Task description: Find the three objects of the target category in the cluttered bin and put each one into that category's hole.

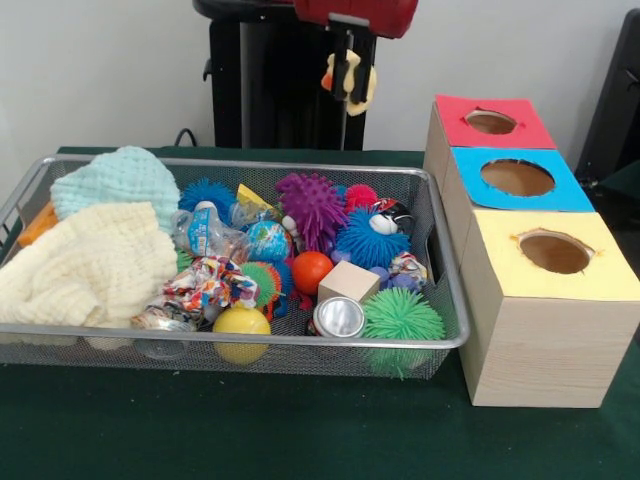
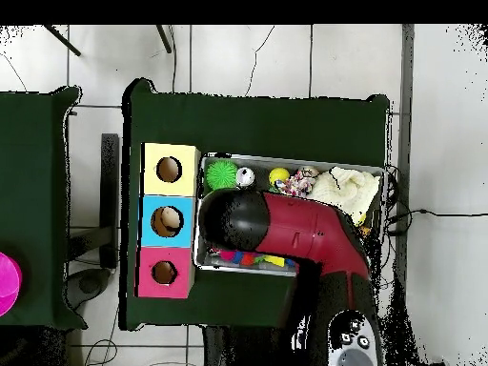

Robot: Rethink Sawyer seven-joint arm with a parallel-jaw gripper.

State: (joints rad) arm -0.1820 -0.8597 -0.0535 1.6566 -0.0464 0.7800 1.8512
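Table cover (image 1: pixel 300 430): dark green cloth, spread under everything.
Second table (image 2: pixel 33 210): stands left in the overhead view, apart, same dark green.
Pink round thing (image 2: pixel 8 284): lies at that second table's left edge, partly cut off.
Floor (image 2: pixel 286 57): pale tiles, thin cables trailing across.
Wall (image 1: pixel 100 70): plain, light.

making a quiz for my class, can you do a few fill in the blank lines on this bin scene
1. The box nearest the camera in the front view has a ____ top.
2. The middle box's top is ____.
3. The green spiky ball lies in the bin corner nearest the ____ box.
4. The hand hangs above the bin holding something ____.

Missing words: yellow; blue; yellow; yellow
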